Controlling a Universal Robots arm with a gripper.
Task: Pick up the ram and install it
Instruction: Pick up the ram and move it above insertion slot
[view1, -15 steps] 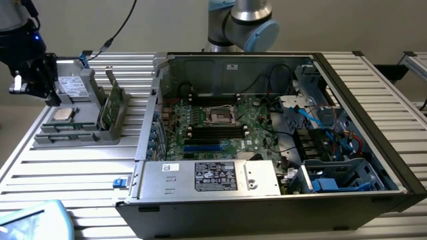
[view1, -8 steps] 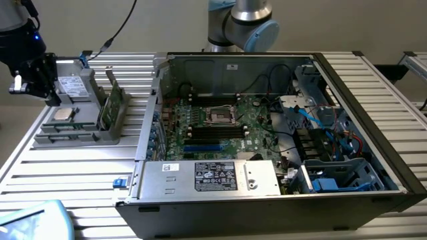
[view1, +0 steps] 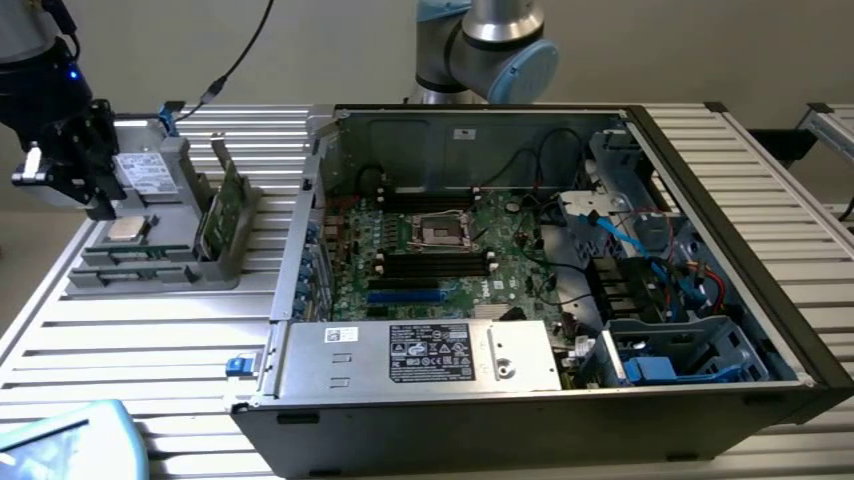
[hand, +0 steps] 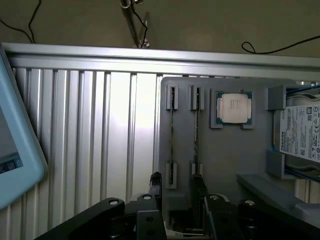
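Exterior cam: high, set back, tilted down across the slatted table (view1: 134, 345) (hand: 100, 140). The open PC case (view1: 534, 260) sits mid-frame, with the arm base (view1: 481, 50) on the far side. Wrist cam: close in, looking almost straight down past the gripper (hand: 176, 192) (view1: 102, 205) onto the grey parts tray (hand: 225, 160) (view1: 147, 275). Overlap: that tray (exterior view's left), its processor chip (view1: 127, 229) (hand: 233, 108), hard drive (view1: 144, 172) (hand: 302, 132), table slats, and the pale blue device (view1: 60, 440) (hand: 15, 145).

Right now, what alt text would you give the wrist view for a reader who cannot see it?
The open gripper hangs over a grey tray holding two ram sticks on edge, a square processor and a hard drive.
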